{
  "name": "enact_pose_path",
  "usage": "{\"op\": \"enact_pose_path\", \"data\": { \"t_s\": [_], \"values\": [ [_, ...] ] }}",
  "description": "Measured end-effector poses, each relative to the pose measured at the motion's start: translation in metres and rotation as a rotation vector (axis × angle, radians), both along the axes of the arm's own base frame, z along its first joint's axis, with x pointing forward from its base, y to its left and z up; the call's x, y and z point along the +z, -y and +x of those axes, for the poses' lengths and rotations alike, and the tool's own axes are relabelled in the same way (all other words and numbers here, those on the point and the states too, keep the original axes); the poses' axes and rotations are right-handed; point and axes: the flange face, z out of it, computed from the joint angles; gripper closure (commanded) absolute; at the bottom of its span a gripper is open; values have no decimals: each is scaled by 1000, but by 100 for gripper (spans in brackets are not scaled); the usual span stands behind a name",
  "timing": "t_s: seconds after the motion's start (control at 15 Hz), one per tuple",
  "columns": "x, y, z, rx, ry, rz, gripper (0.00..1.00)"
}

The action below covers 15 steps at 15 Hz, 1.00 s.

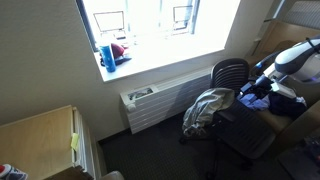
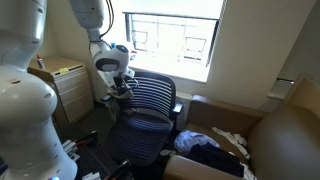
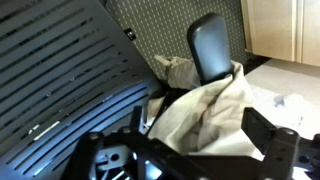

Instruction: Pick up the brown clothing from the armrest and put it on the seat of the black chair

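Observation:
The brown clothing (image 1: pixel 208 108) is a pale beige-brown garment draped over the armrest of the black mesh chair (image 1: pixel 230 72). In the wrist view it (image 3: pixel 215 95) hangs below the black armrest pad (image 3: pixel 208 45), beside the chair back (image 3: pixel 60 90). My gripper (image 3: pixel 197 121) is open, its two fingers set wide on either side of the bunched cloth. In both exterior views the gripper (image 1: pixel 252 92) (image 2: pixel 122 88) is close beside the chair back (image 2: pixel 150 95). The seat (image 2: pixel 140 135) is bare. There the clothing shows too.
A radiator (image 1: pixel 160 100) stands under the window, whose sill (image 1: pixel 112 55) holds small items. A wooden cabinet (image 1: pixel 40 140) is nearby. A brown armchair (image 2: pixel 215 150) with dark clothes on its seat sits beside the chair.

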Motion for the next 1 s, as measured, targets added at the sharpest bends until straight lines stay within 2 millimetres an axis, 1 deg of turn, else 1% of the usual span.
{"op": "enact_pose_path", "data": {
  "t_s": [0.13,0.27,0.4,0.47,0.6,0.87,1.0],
  "values": [
    [13,-9,-1,-40,92,44,0],
    [34,-28,-3,-48,174,92,0],
    [57,-45,3,-42,251,129,0],
    [59,-48,7,-41,268,134,0],
    [53,-45,13,-43,266,136,0],
    [40,-36,16,-60,254,115,0],
    [21,-23,17,-84,244,65,0]
  ]
}}
